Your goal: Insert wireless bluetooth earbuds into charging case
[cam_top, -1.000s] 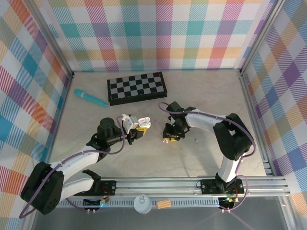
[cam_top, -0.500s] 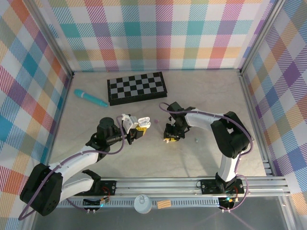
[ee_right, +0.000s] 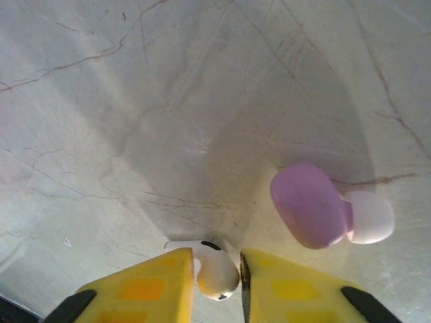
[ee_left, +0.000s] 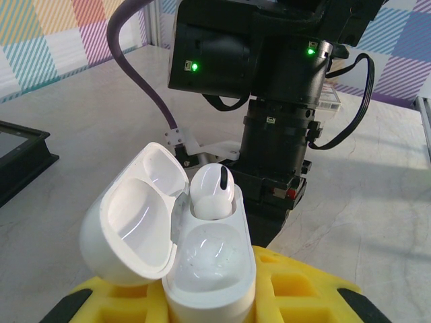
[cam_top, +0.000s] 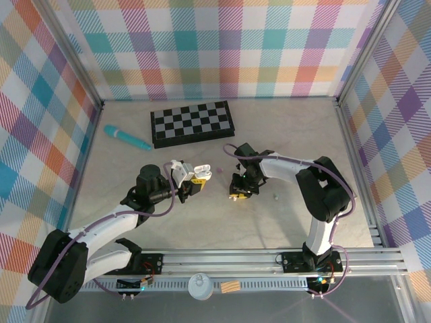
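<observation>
Down at the middle of the table: right gripper (cam_top: 237,193) is nose-down over a white earbud (ee_right: 217,272) lying on the marble-look table (ee_right: 135,101).
What just changed: not much in position. The right arm's elbow shifted a touch, the wrist stayed on its spot, and its yellow fingers (ee_right: 148,289) have been drawing in. The left arm hasn't budged.
Right gripper grip: pads sit against both sides of the white earbud, so I'd call it pinched. It looks like it's still on the table.
What that means: my guess is that the pickup of the second bud is about locked in. A lift and a carry over to the case would come next.
Left gripper (cam_top: 192,183): clamped on the charging case (ee_left: 210,269), holding it upright and facing the right arm.
Case contents: one seated bud (ee_left: 213,192) in the far socket; the near socket is empty, so that's the free slot.
Lid (ee_left: 135,222): flipped open to the left, nothing in it.
Stray: a pink earbud (ee_right: 310,212) lies just beside the right finger, not touching it. It could get nudged.
</observation>
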Action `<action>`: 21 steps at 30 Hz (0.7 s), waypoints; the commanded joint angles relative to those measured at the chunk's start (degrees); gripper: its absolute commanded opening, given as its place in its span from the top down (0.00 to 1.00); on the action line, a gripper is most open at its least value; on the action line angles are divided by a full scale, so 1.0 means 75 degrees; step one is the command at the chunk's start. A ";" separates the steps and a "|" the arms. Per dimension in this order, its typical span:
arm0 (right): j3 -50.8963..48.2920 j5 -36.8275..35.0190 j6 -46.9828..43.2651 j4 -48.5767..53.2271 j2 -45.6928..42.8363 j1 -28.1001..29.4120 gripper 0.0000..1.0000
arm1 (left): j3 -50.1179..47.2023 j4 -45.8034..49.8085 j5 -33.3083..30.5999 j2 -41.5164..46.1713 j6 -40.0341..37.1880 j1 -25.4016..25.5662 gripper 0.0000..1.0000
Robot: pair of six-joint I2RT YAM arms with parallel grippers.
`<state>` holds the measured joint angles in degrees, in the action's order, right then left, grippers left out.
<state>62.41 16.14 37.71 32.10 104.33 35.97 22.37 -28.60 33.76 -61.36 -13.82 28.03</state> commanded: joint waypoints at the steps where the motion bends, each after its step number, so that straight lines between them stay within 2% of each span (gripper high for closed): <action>1: -0.0001 0.0070 -0.0026 -0.0002 0.0167 0.0024 0.78 | 0.0177 -0.0066 0.0018 0.0099 -0.0184 0.0048 0.99; 9: 0.0044 -0.0127 -0.0162 0.0216 0.0008 0.0021 0.79 | 0.0211 -0.0101 0.0045 0.0011 -0.0196 0.0048 1.00; 21: 0.1291 -0.1747 -0.1299 0.1861 -0.1250 0.0132 0.78 | 0.0331 -0.0393 0.0279 -0.0543 -0.0184 0.0094 0.99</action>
<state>68.90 7.53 31.88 40.99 98.37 36.34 22.65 -28.69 33.87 -64.34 -14.46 28.10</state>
